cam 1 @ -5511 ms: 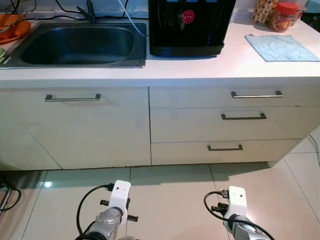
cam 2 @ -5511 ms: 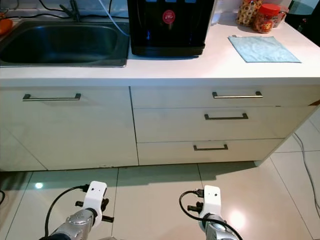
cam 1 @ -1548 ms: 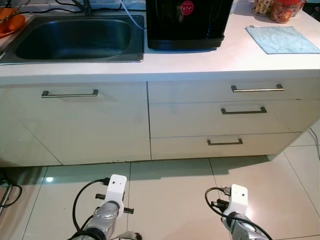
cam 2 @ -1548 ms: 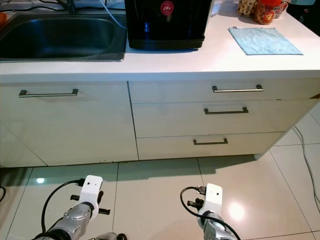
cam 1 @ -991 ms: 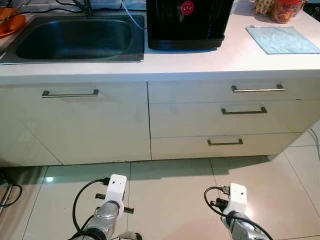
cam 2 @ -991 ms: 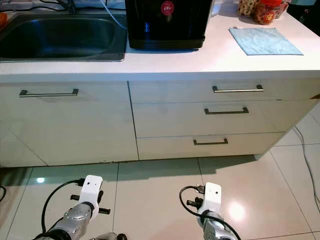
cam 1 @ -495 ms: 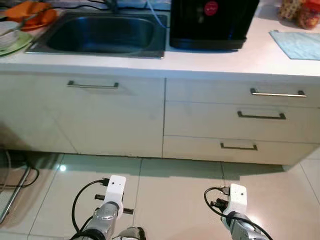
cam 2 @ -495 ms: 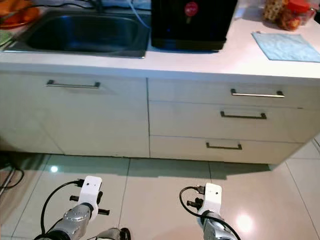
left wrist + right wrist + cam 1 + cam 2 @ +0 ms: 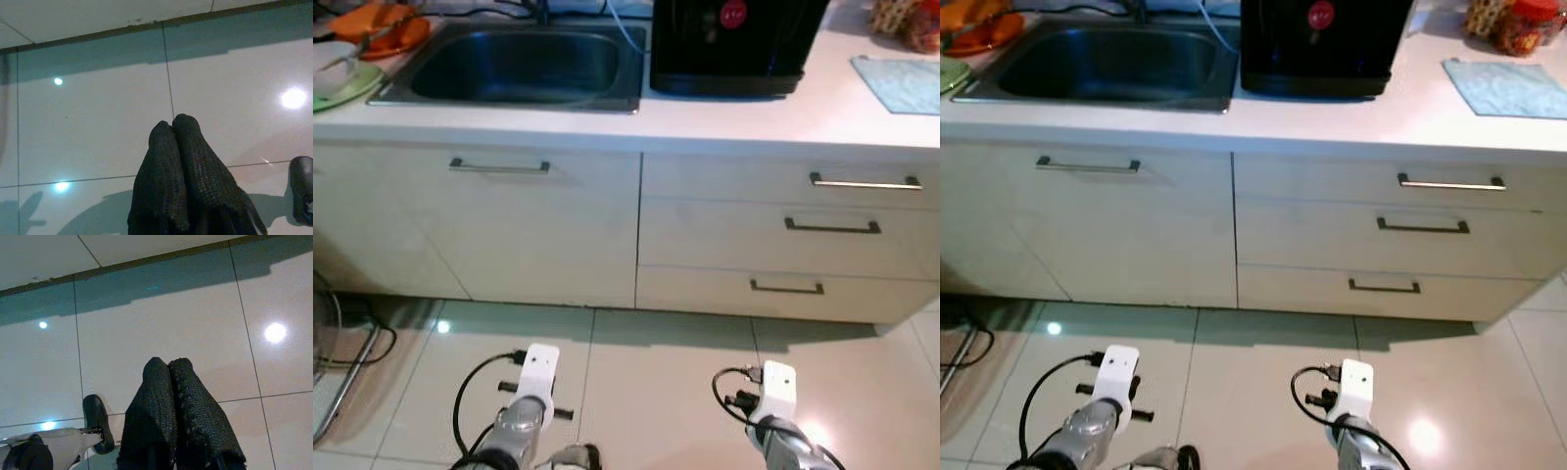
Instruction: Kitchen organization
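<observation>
Cabinets (image 9: pixel 548 225) of pale colour stand in front of the robot, under a white countertop (image 9: pixel 744 116). On the countertop are a steel sink (image 9: pixel 519 67), a black water dispenser (image 9: pixel 729 44), a light blue cloth (image 9: pixel 901 80) and a jar with red lid (image 9: pixel 1520 27) at the far right. An orange dish (image 9: pixel 382 22) and a green plate (image 9: pixel 337 86) lie left of the sink.

Both arms hang low over the tiled floor (image 9: pixel 656 382). The left gripper (image 9: pixel 175 128) has its two black fingers pressed together and holds nothing; the right gripper (image 9: pixel 167 366) is the same, fingers together and empty.

My judgement is that the robot is only approaching the counter, and no item is chosen yet. To do this step well, it should come close and stand square to the counter edge, then raise an arm and spread the fingers before reaching. The drawers (image 9: pixel 832 230) have thin bar handles (image 9: pixel 865 181), so a grip across the bar would need careful alignment.
</observation>
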